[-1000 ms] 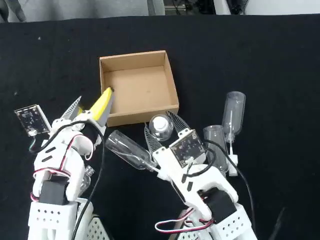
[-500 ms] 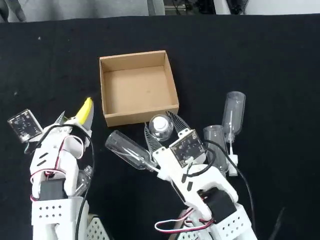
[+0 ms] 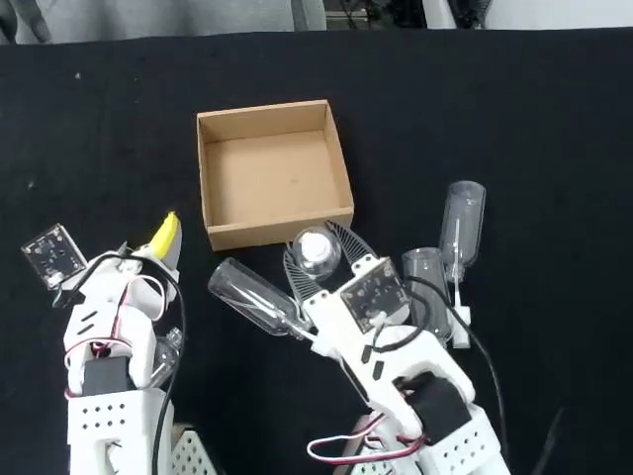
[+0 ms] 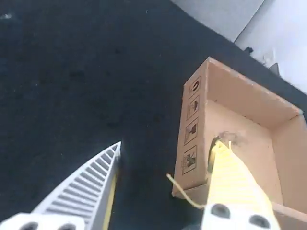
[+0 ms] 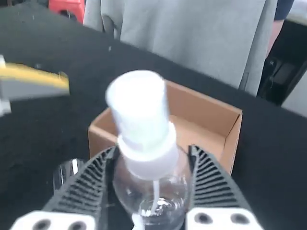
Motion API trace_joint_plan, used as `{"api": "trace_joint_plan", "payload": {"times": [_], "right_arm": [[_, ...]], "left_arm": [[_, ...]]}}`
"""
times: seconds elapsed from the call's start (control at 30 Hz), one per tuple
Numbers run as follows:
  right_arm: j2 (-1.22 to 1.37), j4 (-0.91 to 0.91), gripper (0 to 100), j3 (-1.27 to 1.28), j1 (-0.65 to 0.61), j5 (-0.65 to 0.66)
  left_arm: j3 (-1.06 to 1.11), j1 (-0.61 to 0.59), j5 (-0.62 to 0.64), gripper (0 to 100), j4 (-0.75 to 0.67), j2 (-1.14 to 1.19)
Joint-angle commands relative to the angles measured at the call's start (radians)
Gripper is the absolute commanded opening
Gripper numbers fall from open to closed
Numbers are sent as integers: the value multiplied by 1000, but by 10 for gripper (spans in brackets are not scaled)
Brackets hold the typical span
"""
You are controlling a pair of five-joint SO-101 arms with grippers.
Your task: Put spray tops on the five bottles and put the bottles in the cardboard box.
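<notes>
The right pincer (image 3: pixel 317 252) is clamped on a clear bottle (image 5: pixel 154 203) wearing its white spray top (image 5: pixel 137 103), just outside the cardboard box (image 3: pixel 267 231) — the left pincer (image 4: pixel 168 143) stands apart over the black counter (image 3: pixel 495 119), near the box's corner.

Soft, even light falls from overhead on my table (image 3: pixel 514 109); its black cloth soaks it up and shows hardly a shadow. The cardboard box (image 3: pixel 274 173) is evenly lit inside. Small white glints sit on the lying bottle (image 3: pixel 252 292) and on the held bottle (image 5: pixel 153 201) in my right pincer (image 5: pixel 152 151). The pale wall (image 4: pixel 225 14) shows bright.
</notes>
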Motion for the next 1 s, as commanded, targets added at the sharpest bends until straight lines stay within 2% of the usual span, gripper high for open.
{"api": "trace_joint_plan", "payload": {"times": [0.0, 0.13, 0.27, 0.63, 0.97], "right_arm": [[-102, -9, 33, -125, 17, -11], [-65, -9, 55, -193, 17, -11], [99, -15, 57, -298, 17, -11], [661, -239, 57, -558, 17, -11], [1013, -396, 56, -697, 18, -11]], "left_arm": [[-2, -12, 12, 274, -5, -12], [1, -12, 12, 274, -5, -12], [2, -12, 12, 274, -5, -12], [2, -13, 9, 274, -5, -12], [4, -13, 6, 274, -3, -12]]}}
